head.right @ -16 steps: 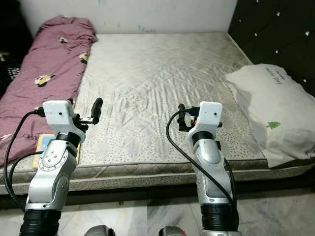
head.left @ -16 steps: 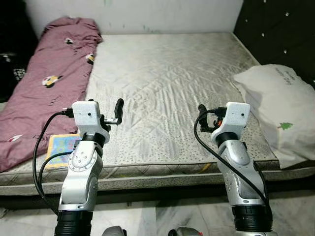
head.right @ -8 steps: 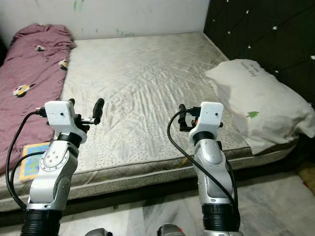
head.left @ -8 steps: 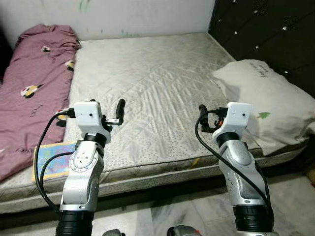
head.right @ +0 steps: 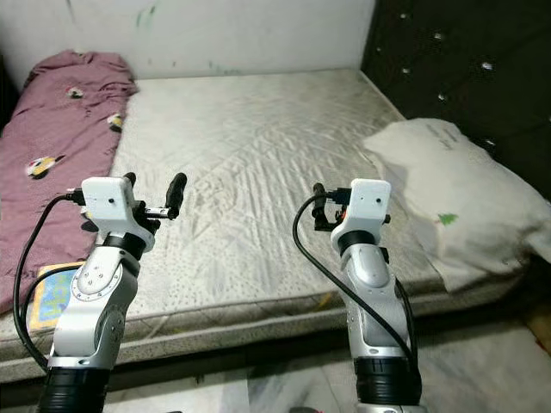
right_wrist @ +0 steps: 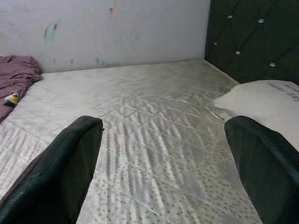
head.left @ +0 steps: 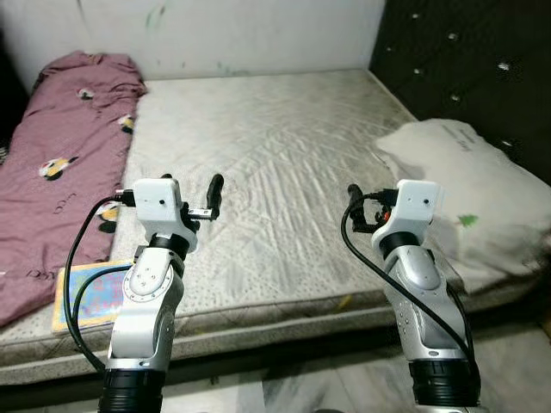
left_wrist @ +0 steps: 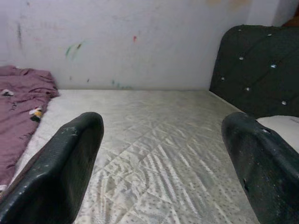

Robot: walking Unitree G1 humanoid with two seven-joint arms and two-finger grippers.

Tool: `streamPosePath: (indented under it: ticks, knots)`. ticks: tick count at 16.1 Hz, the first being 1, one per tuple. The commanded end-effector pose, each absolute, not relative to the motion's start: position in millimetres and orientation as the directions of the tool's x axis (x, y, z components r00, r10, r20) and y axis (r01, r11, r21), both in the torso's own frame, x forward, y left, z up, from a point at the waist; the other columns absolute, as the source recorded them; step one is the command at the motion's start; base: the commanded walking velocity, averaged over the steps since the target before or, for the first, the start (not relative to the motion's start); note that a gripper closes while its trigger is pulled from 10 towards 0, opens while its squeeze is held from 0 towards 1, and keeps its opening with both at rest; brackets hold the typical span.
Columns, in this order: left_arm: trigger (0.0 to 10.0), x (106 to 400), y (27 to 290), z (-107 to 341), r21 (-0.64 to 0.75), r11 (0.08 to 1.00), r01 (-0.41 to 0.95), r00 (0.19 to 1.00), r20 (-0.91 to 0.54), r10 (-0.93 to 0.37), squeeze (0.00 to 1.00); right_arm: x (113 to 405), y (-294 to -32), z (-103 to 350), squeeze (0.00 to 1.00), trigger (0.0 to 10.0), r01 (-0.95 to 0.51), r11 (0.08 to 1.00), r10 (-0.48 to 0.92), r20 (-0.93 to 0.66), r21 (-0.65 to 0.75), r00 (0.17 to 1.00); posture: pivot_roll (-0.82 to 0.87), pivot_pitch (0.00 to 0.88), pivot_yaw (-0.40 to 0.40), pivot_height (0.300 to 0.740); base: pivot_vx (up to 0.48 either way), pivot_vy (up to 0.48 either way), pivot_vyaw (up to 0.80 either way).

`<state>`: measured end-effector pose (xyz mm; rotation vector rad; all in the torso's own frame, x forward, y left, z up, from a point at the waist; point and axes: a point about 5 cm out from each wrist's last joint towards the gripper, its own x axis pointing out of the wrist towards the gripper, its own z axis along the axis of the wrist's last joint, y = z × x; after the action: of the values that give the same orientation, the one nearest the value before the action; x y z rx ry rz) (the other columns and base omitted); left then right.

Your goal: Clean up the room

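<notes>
**Both grippers raised and spread wide over the near edge of the mattress**

Facing a bare grey quilted mattress (head.left: 275,163), taken here as the landmark. Along its left side, lying lengthwise, a maroon blanket (head.left: 60,181) with small cartoon prints, bunched up at the far end against the white wall (head.left: 224,34). At the near left corner of the mattress, just beside the blanket's lower edge, a flat colourful picture book (head.left: 90,292), partly hidden behind the left arm and its black cable. On the right side of the mattress, a white pillow (head.left: 469,206) with a small green print, hanging slightly over the mattress's near edge and resting close under the dark tufted headboard (head.left: 473,60). Below the near edge of the mattress, a strip of pale marble floor (head.left: 284,391).

Left gripper (left_wrist: 161,163) held above the near left part of the mattress, fingers (left_wrist: 60,168) set wide apart, nothing between them, aimed across the mattress toward the wall. Right gripper (right_wrist: 163,163) held above the near right part of the mattress, not far from the pillow, fingers (right_wrist: 65,163) likewise spread wide and empty. Neither gripper touching the mattress, blanket, book or pillow.
</notes>
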<state>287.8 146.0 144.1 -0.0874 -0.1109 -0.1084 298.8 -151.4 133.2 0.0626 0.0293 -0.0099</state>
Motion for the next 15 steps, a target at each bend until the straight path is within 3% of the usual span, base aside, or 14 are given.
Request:
streamPosePath:
  ticks: [1, 6, 13, 15]
  knots:
    - [10.0, 288.3, 149.9, 145.0, -0.072, 0.992, 0.102, 0.989, 0.119, -0.093, 0.00, 299.8, -150.0, 131.8, 0.00, 10.0, 0.005, 0.998, -0.003, -0.035, 0.062, 0.999, -0.01, 0.000, 0.002, 0.740, 0.394, 0.000, 0.00]
    - [10.0, 289.6, 150.4, 145.4, -0.067, 0.993, 0.096, 0.989, 0.115, -0.088, 0.00, 301.3, -150.2, 132.4, 0.00, 10.0, 0.007, 0.998, -0.005, -0.034, 0.059, 0.999, -0.01, 0.000, 0.004, 0.740, 0.352, 0.000, 0.00]
    - [10.0, 288.7, 150.5, 143.3, -0.074, 0.994, 0.084, 0.992, 0.102, -0.077, 0.00, 300.6, -150.9, 129.8, 0.00, 10.0, 0.015, 0.998, -0.012, -0.047, 0.060, 0.999, -0.01, 0.000, 0.002, 0.740, 0.000, 0.000, 0.00]
    - [10.0, 288.8, 149.6, 142.6, -0.083, 0.993, 0.088, 0.992, 0.098, -0.080, 0.00, 300.5, -151.5, 129.6, 0.00, 10.0, 0.014, 0.998, -0.011, -0.048, 0.059, 0.999, -0.01, 0.000, 0.002, 0.740, 0.000, 0.450, 0.00]
